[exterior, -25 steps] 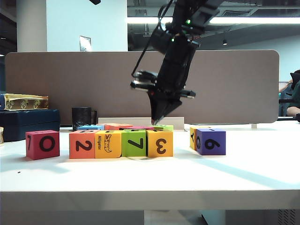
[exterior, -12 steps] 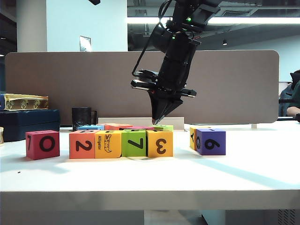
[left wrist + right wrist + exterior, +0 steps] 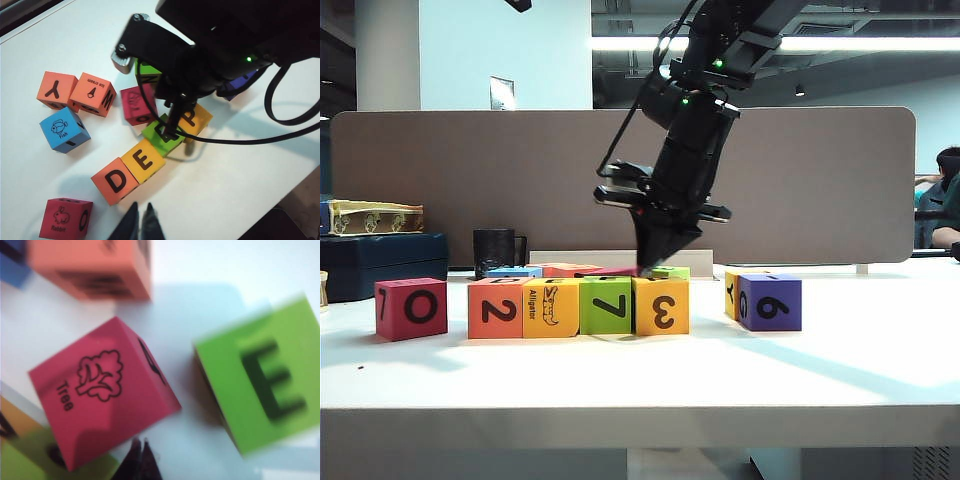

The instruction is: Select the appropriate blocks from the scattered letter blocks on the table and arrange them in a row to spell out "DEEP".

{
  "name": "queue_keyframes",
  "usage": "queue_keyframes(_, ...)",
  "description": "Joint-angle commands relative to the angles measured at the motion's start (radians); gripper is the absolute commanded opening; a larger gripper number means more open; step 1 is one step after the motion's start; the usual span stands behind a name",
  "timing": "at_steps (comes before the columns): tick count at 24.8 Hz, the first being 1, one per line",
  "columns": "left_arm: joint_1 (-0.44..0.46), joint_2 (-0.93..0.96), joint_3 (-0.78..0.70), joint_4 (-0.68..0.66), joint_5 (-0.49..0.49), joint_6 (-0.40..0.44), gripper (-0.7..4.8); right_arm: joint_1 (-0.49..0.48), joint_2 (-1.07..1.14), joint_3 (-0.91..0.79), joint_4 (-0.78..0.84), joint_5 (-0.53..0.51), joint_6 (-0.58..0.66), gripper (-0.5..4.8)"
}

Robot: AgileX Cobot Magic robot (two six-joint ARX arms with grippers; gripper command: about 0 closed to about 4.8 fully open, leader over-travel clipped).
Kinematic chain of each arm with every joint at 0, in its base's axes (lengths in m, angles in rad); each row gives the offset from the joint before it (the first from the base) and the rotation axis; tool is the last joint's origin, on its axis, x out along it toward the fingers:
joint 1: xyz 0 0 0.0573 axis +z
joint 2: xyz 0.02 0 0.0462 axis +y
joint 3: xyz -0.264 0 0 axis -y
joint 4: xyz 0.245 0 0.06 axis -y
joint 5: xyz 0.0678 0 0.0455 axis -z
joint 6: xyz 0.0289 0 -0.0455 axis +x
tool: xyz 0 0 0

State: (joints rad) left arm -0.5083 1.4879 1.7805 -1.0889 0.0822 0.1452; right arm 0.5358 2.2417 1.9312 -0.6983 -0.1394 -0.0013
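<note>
Four blocks stand in a row on the white table (image 3: 840,370): orange D (image 3: 116,181), yellow E (image 3: 143,161), lime green E (image 3: 161,141) and yellow-orange P (image 3: 196,116). From the front they show 2 (image 3: 497,308), Alligator (image 3: 551,307), 7 (image 3: 606,305) and 3 (image 3: 661,305). My right gripper (image 3: 647,268) points down, shut and empty, just behind the row. Its tips (image 3: 140,442) are beside a corner of the pink Tree block (image 3: 100,405), with the green E (image 3: 260,390) close by. My left gripper (image 3: 140,206) hangs high over the table's near side, shut and empty.
A pink 0 block (image 3: 411,308) stands left of the row and a purple 6 block (image 3: 769,302) to its right. Behind the row lie a blue Fish block (image 3: 64,129) and two orange blocks (image 3: 94,94). A black mug (image 3: 495,250) and a dark case (image 3: 380,265) sit at the back left.
The right gripper has sunk slightly and leaned a little left, toward the blocks behind the row. The blocks have not moved.
</note>
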Motion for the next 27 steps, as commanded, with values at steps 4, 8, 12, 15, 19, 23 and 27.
queue_keyframes(4,0.000,-0.005,0.003,0.006,0.001,0.005,0.12,0.015,0.024,0.004,0.185,-0.107,0.001,-0.02)
queue_keyframes(8,0.004,-0.005,0.003,0.016,-0.090,0.031,0.12,0.012,0.014,0.032,0.196,-0.098,0.001,-0.02)
queue_keyframes(12,0.032,-0.005,0.003,0.029,-0.131,0.031,0.12,0.012,0.002,0.095,0.150,-0.098,0.001,-0.02)
queue_keyframes(15,0.097,-0.005,0.003,0.036,-0.127,0.031,0.12,0.012,-0.015,0.181,0.049,-0.078,0.000,-0.02)
queue_keyframes(19,0.232,-0.003,0.002,0.060,-0.055,0.006,0.11,0.012,-0.045,0.296,-0.130,-0.038,0.000,-0.02)
queue_keyframes(23,0.331,0.017,0.000,0.103,0.035,-0.026,0.12,0.014,-0.069,0.409,-0.327,-0.040,0.001,-0.02)
queue_keyframes(27,0.360,0.079,0.000,0.111,0.035,-0.025,0.12,0.020,-0.070,0.513,-0.500,-0.047,0.001,-0.02)
